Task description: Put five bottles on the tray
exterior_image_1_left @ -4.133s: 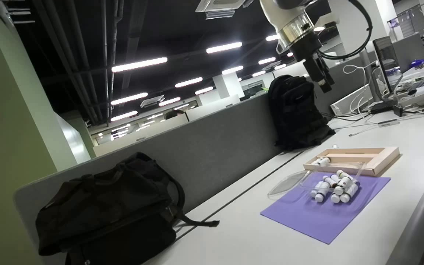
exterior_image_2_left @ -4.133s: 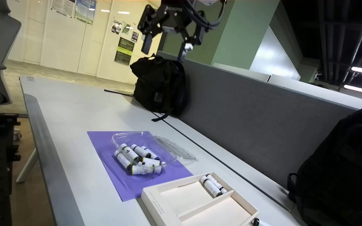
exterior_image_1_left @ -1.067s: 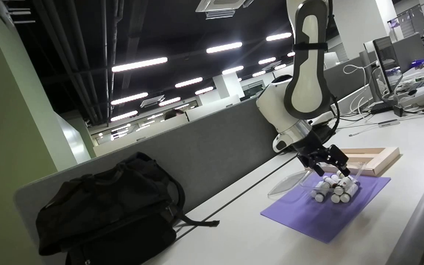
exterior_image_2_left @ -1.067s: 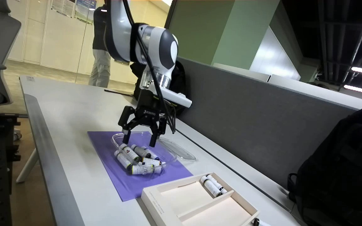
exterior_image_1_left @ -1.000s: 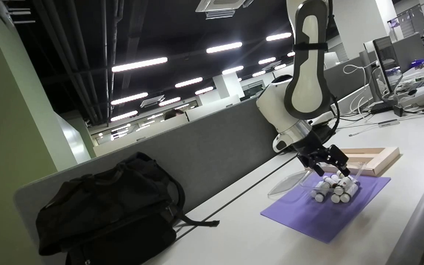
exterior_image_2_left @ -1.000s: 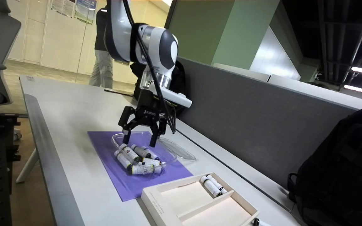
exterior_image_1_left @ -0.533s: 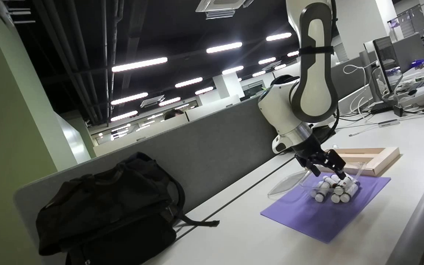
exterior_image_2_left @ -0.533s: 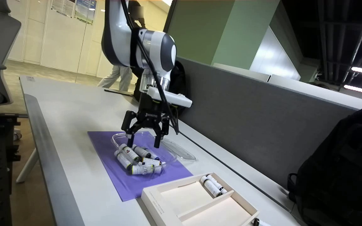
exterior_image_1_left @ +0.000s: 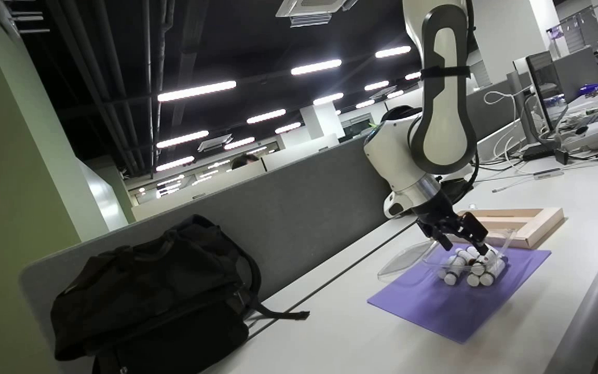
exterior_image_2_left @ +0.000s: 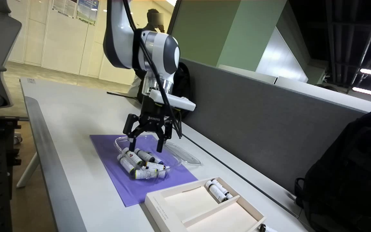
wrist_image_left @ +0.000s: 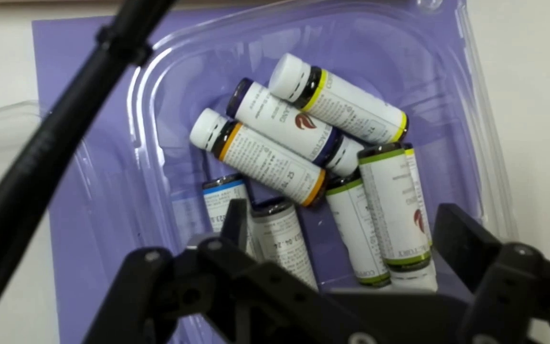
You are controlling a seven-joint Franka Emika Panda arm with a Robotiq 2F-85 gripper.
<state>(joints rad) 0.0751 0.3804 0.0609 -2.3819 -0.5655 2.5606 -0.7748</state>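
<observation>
Several white-labelled bottles lie in a clear plastic container; in the wrist view they include an orange-banded bottle point(wrist_image_left: 272, 162), a grey-banded bottle point(wrist_image_left: 284, 239) and a green-banded bottle point(wrist_image_left: 394, 210). The pile also shows in both exterior views point(exterior_image_2_left: 132, 157) point(exterior_image_1_left: 454, 271). The light-wood tray point(exterior_image_2_left: 188, 204) has compartments; two bottles point(exterior_image_2_left: 216, 192) lie in one of them. In an exterior view the tray point(exterior_image_1_left: 545, 228) is partly behind my gripper. My gripper point(exterior_image_2_left: 146, 149) is open and empty just above the pile. In the wrist view its jaws stand wide on either side of the grey-banded and green-banded bottles.
The clear container point(exterior_image_2_left: 174, 162) stands on a purple mat point(exterior_image_2_left: 108, 161), with its clear lid point(exterior_image_2_left: 185, 155) beside it. Another bottle point(exterior_image_2_left: 267, 228) lies beside the tray. A grey partition point(exterior_image_2_left: 256, 106) runs along the table. Black backpacks point(exterior_image_1_left: 153, 291) point(exterior_image_2_left: 349, 180) stand against it.
Over about four seconds my open gripper has come down from high up to just above the pile. In the last half second it has barely moved. The bottles have not moved.
</observation>
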